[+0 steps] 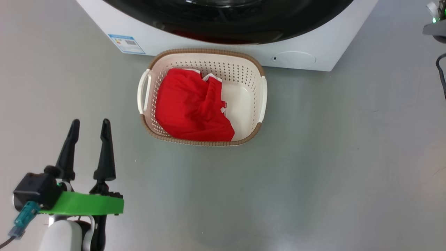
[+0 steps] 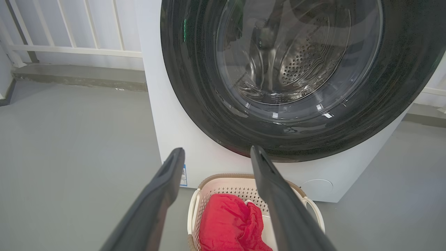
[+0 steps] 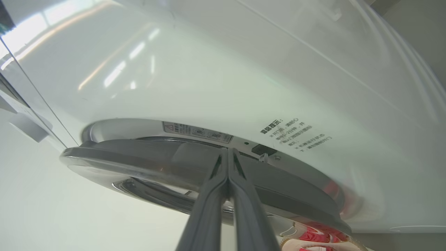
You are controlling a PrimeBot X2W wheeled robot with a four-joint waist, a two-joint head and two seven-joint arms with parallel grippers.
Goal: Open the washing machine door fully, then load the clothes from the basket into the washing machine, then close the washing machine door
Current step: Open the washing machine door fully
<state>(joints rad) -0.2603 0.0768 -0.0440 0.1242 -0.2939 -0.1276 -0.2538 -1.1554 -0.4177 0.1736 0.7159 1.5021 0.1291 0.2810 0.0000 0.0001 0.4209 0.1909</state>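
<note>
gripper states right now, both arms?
Left gripper: open, holding nothing.
Right gripper: shut, holding nothing, its tip at the rim of the washing machine door.

Glossy black door (image 2: 195,104), red cloth (image 1: 190,108)

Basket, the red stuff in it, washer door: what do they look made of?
The basket: cream moulded plastic by the look, perforated walls, brown woven-look rim. The clothes: soft matte red fabric, creased. The washing machine door: glossy black ring, probably plastic, round a clear bowl, likely glass, sharp reflections.
</note>
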